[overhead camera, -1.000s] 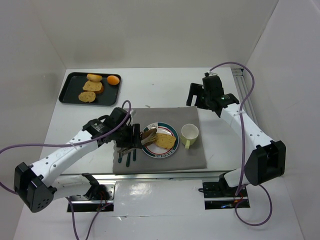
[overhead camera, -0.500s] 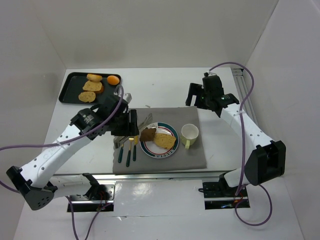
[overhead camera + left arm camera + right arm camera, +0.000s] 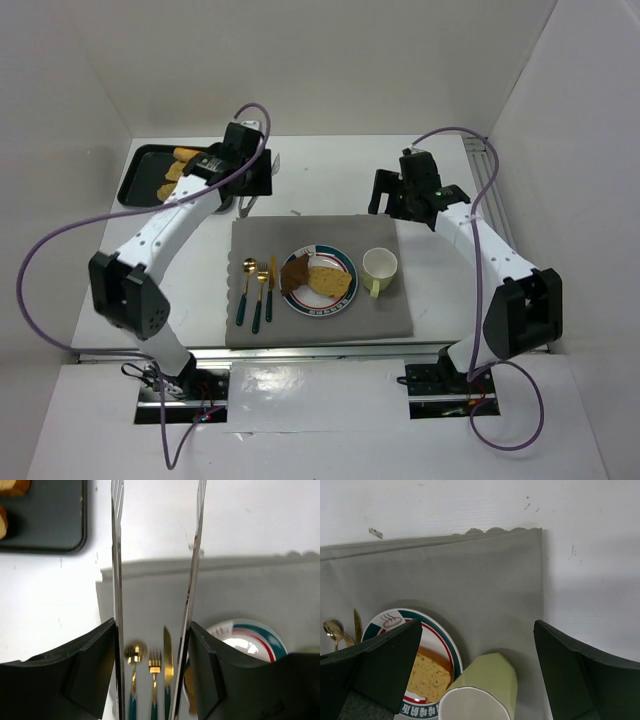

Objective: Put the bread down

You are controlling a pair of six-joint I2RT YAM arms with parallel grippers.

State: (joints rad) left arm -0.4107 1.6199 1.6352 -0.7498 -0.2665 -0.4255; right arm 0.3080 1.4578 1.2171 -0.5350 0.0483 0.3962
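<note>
The left gripper (image 3: 158,500) hangs just right of the tray (image 3: 50,520), blades apart and empty; the tray's bread (image 3: 166,190) lies left of them. Two slices (image 3: 318,278) sit on the plate (image 3: 346,264), to the gripper's near right

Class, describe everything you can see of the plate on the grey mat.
The plate is round and white, seemingly ceramic, with teal and red rim bands and small printed marks. It lies flat near the middle of the grey mat, carrying two pieces of bread: a darker slice nearer the cutlery, a yellow slice beside it.
</note>
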